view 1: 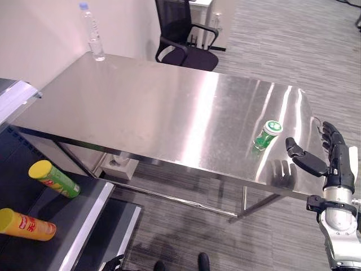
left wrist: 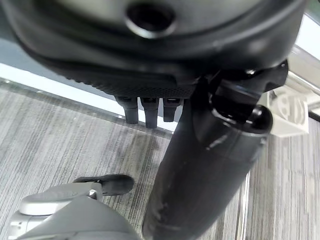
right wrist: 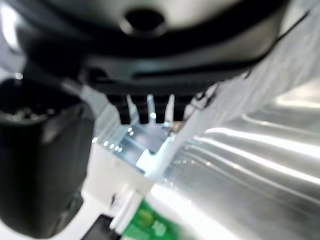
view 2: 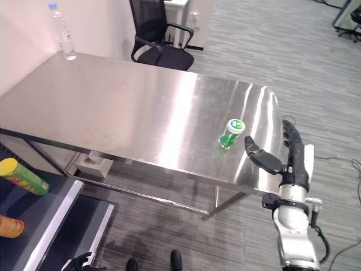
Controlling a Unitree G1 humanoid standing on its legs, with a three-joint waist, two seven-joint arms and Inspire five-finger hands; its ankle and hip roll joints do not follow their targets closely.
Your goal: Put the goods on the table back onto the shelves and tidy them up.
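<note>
Two tall canisters stand upright on the dark shelf point(view 1: 84, 223) at the lower left: a green canister point(view 1: 54, 179) with a yellow lid on the farther part, and an orange canister point(view 1: 25, 224) with a yellow lid nearer the camera, well apart from each other. Beside the shelf stands the steel table point(view 1: 158, 107), its top largely bare. At its far left corner a clear water bottle point(view 1: 94, 34) stands upright against the wall. Behind the table's far edge sits a black office chair point(view 1: 183, 36) on grey carpet point(view 1: 282, 39). Toward the table's right end a small green jar point(view 1: 267, 134) with a white lid stands upright on the surface, apart from everything else on the table. Just right of the jar, past the table's near right corner, the right hand point(view 2: 293, 158) is raised with its fingers straight and its thumb spread toward the jar, holding nothing and not touching it. Nothing stands between that hand and the jar. The left hand point(left wrist: 150, 60) shows in its wrist view above the carpet, fingers hanging straight, thumb extended, with nothing in its hold.
</note>
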